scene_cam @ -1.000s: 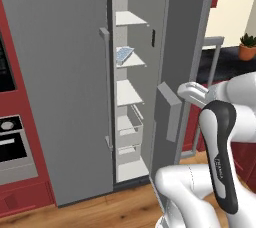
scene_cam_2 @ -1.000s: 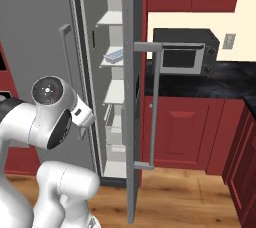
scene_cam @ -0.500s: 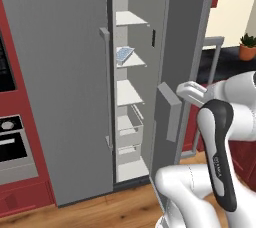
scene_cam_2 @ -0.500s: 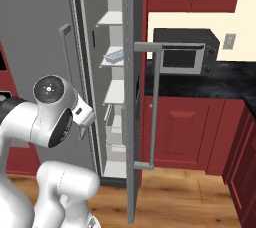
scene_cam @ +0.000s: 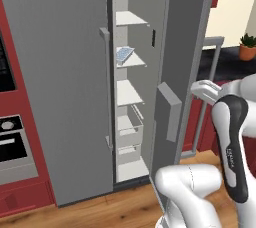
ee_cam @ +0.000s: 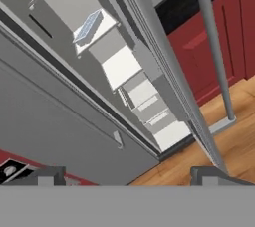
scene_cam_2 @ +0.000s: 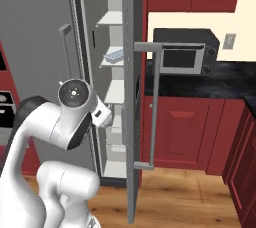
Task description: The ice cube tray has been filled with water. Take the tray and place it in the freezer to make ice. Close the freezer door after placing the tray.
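The arm folded back low; jaws spread wide, empty. Ahead of them, the freezer door [ee_cam: 164, 66] stood edge-on, the ice cube tray [ee_cam: 88, 27] shelved beyond in the freezer [ee_cam: 124, 66].

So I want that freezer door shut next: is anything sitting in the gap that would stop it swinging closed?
Nothing visible blocks it. The ice cube tray lies on a shelf inside the freezer, and the open gripper hangs in front of the freezer door, outside the opening.

One ice cube tray [scene_cam: 124, 53], one microwave [scene_cam_2: 183, 57]
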Robot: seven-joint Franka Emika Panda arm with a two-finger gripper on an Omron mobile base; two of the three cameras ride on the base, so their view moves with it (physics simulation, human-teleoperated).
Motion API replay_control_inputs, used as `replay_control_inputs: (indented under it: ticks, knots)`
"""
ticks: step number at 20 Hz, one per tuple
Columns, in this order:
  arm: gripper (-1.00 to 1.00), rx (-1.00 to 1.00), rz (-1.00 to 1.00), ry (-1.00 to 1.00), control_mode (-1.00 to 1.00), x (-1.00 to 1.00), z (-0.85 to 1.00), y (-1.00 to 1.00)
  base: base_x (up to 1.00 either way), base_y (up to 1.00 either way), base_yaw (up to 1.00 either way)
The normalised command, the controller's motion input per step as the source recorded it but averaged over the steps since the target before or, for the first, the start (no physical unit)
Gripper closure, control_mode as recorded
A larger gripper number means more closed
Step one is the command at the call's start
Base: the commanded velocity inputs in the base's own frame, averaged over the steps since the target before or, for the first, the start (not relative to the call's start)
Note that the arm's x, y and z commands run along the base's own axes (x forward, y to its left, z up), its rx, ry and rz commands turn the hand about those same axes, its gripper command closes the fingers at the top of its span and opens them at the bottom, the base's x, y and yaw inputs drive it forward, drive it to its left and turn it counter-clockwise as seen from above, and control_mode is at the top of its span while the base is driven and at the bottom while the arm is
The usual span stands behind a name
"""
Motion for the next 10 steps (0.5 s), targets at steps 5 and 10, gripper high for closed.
replay_control_inputs:
  ticks: [5, 10]
  knots:
    - [-1.00, 0.05, 0.01, 0.00, -1.00, -0.09, -0.09, -0.92, 0.00, 0.00, 0.00]
    - [-1.00, 0.29, 0.01, -0.02, -1.00, -0.08, -0.17, -1.00, 0.00, 0.00, 0.00]
